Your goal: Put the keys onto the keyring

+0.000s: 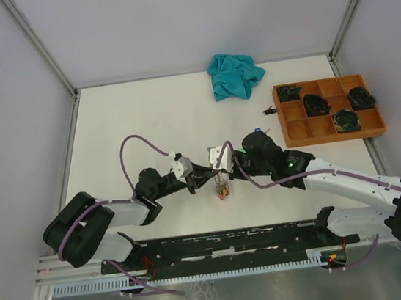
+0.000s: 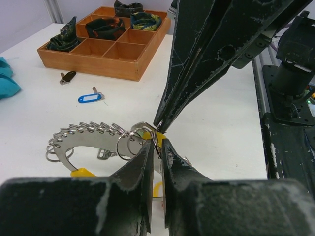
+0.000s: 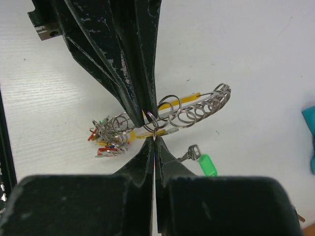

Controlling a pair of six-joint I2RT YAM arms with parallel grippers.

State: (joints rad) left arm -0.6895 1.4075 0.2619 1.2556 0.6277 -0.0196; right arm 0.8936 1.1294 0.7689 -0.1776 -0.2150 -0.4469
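The keyring [image 3: 216, 96] is a thin silver wire arc threaded with several small split loops, held above the table between both grippers. A bunch of keys [image 3: 106, 140] with red, yellow and green tags hangs at its left end, seen under the grippers as a bunch of keys [image 1: 222, 189]. My right gripper [image 3: 154, 139] is shut on the small split loop of a yellow-tagged key [image 3: 142, 133]. My left gripper [image 2: 156, 142] faces it tip to tip, jaws slightly apart with that loop's wire between them. A green-tagged key [image 3: 206, 164] and a blue-tagged key [image 2: 90, 98] lie loose on the table.
A wooden compartment tray [image 1: 336, 137] with dark bundles stands at the right. A teal cloth [image 1: 235, 75] lies at the back. A small dark object [image 1: 269, 110] lies left of the tray.
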